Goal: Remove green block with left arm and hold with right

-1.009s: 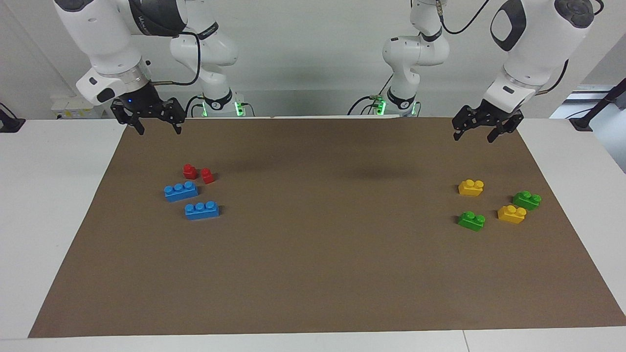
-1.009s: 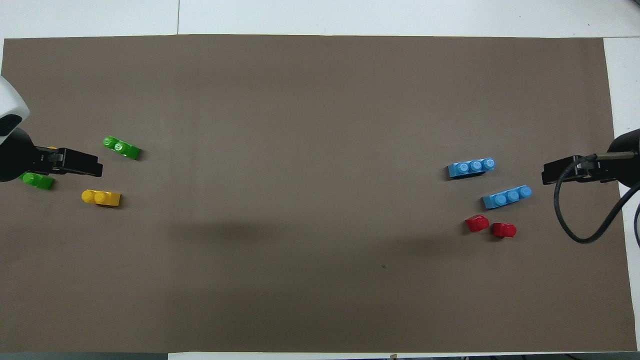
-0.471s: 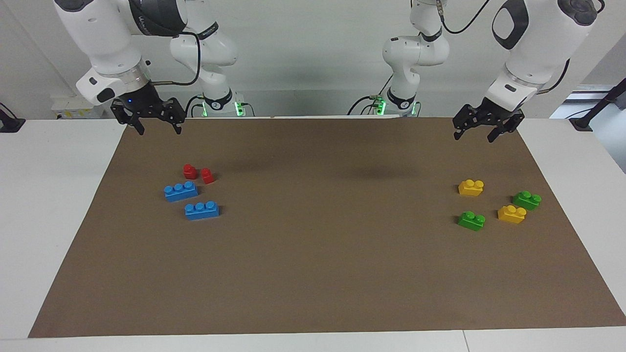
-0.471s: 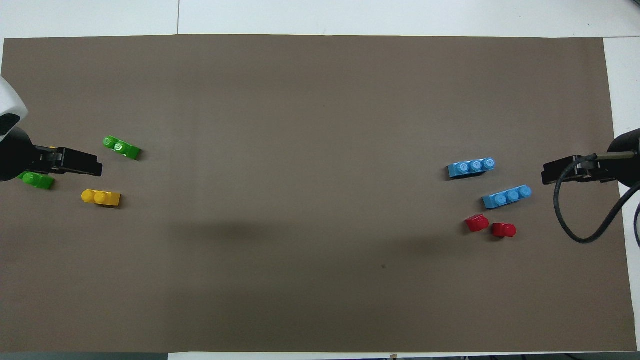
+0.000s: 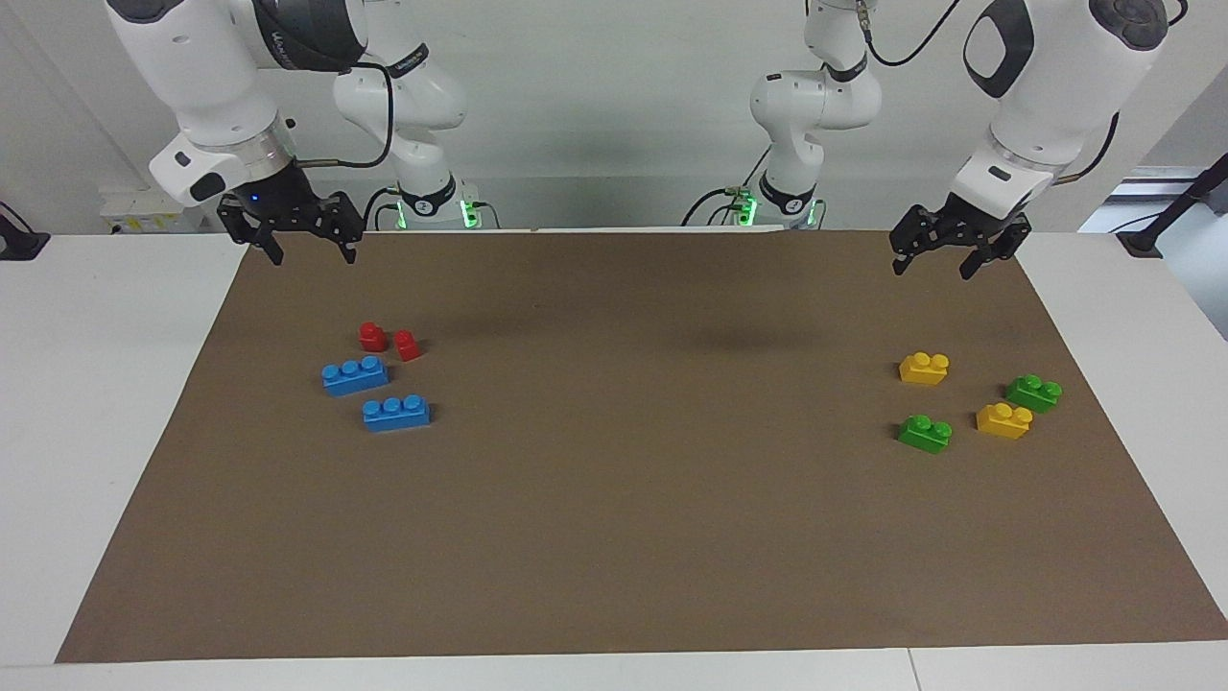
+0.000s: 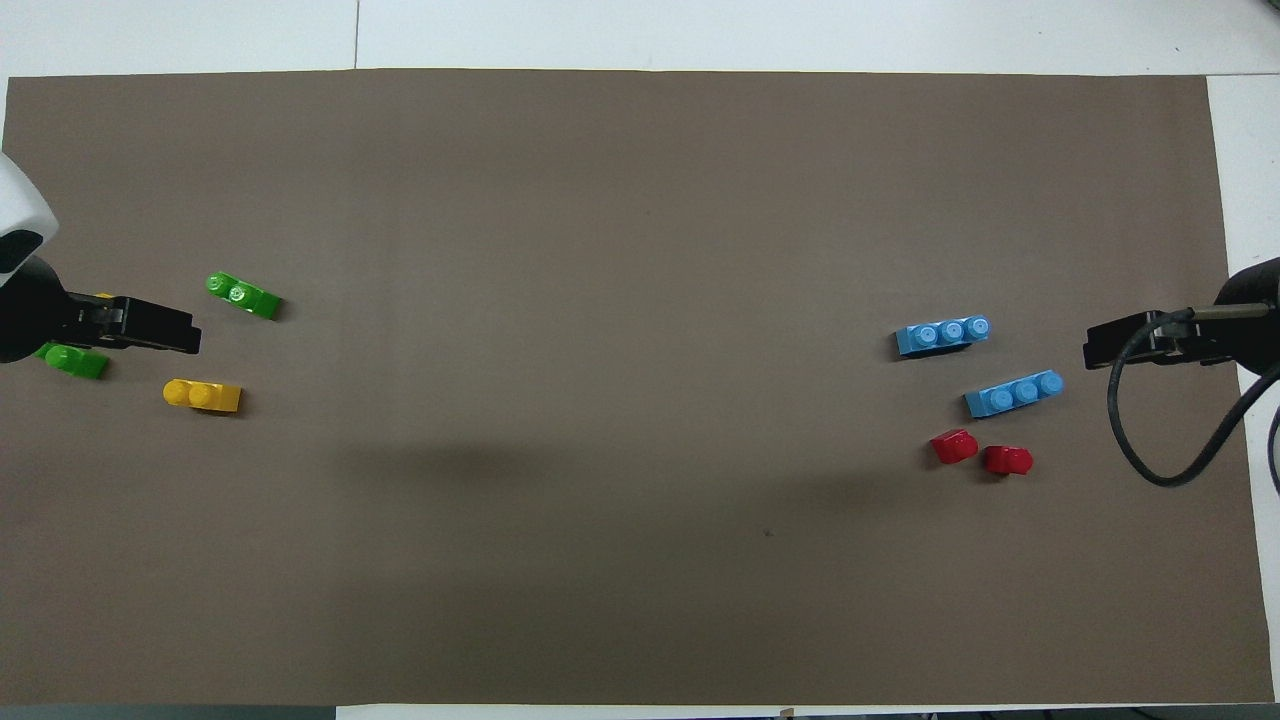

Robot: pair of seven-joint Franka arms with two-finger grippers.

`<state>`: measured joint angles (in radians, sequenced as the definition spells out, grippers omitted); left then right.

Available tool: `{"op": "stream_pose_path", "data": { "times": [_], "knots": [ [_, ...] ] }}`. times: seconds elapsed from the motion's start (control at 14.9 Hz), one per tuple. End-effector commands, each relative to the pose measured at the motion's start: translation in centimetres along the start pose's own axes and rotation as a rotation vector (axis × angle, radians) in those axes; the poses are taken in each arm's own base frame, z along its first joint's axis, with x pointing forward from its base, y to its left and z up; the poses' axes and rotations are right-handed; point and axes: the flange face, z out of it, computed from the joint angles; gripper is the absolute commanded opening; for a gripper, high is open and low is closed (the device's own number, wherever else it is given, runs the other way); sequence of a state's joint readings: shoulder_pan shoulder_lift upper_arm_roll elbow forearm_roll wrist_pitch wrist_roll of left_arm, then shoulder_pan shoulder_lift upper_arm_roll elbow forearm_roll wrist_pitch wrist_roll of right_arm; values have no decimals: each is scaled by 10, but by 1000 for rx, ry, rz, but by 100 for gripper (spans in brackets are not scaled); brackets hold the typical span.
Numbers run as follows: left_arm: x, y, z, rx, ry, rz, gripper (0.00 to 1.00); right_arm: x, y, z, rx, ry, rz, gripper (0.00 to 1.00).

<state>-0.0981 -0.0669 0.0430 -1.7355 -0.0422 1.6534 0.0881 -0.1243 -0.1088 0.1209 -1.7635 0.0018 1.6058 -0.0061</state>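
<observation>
Two green blocks lie on the brown mat toward the left arm's end. One green block point(image 5: 926, 433) point(image 6: 243, 296) lies farther from the robots than the other green block point(image 5: 1033, 392) point(image 6: 75, 361), which the left gripper partly covers in the overhead view. My left gripper point(image 5: 931, 272) point(image 6: 190, 338) hangs open and holds nothing, high over the bricks at the left arm's end, well clear of both blocks. My right gripper point(image 5: 315, 259) point(image 6: 1090, 352) waits open and holds nothing, over the middle of the mat's side at the right arm's end.
Two yellow bricks point(image 5: 924, 368) point(image 5: 1003, 419) lie among the green blocks. Two blue bricks point(image 5: 355, 374) point(image 5: 395, 413) and two small red bricks point(image 5: 372, 336) point(image 5: 407, 345) lie toward the right arm's end. The brown mat point(image 5: 614, 537) covers the white table.
The left gripper has not moved. The right arm and all the bricks have not moved.
</observation>
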Motion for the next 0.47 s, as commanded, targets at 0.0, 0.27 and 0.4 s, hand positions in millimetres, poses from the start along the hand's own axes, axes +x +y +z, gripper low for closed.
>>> {"op": "stream_pose_path", "data": {
  "times": [0.0, 0.27, 0.4],
  "knots": [
    [-3, 1, -4, 20, -4, 20, 100, -3, 5, -2, -21, -13, -11, 100],
    [-3, 0, -4, 20, -8, 18, 100, -3, 5, -2, -21, -12, -11, 100],
    [-3, 0, -3, 19, -10, 20, 100, -3, 5, -2, -21, -13, -11, 100]
  ]
}}
